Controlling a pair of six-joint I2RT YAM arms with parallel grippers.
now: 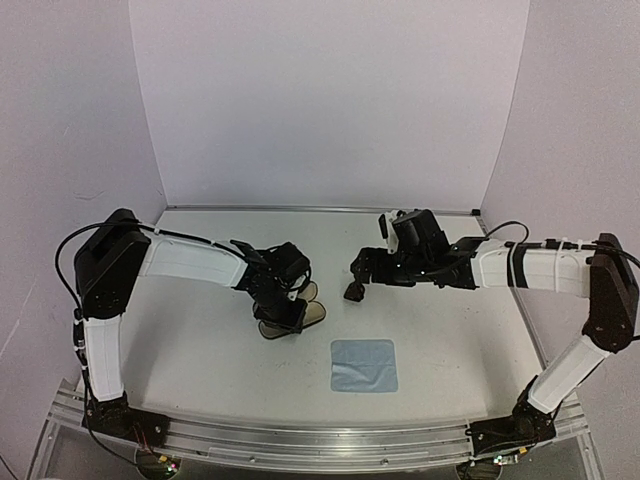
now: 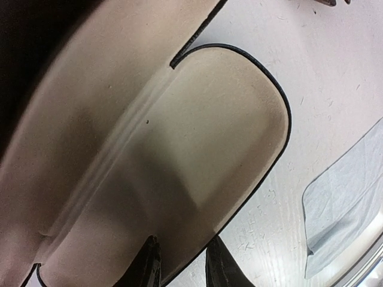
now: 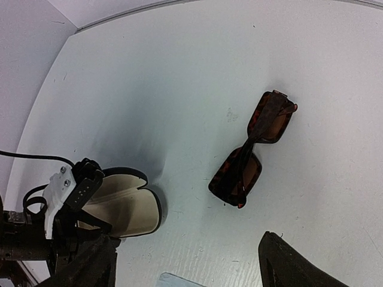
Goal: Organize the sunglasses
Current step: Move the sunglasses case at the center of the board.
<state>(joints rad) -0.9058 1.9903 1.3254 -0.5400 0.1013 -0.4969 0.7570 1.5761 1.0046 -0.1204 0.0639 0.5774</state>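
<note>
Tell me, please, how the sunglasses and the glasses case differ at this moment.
The sunglasses are folded shut; the case lies open. The sunglasses lie untouched, while the left end effector opens at the case's rim. The sunglasses are mottled brown with dark lenses; the case is black with a tan lining. Both appear to sit on the white table.

White table (image 1: 200, 345): sunglasses (image 3: 251, 152), case (image 3: 128, 206) (open), cloth (image 1: 364, 365).
</note>
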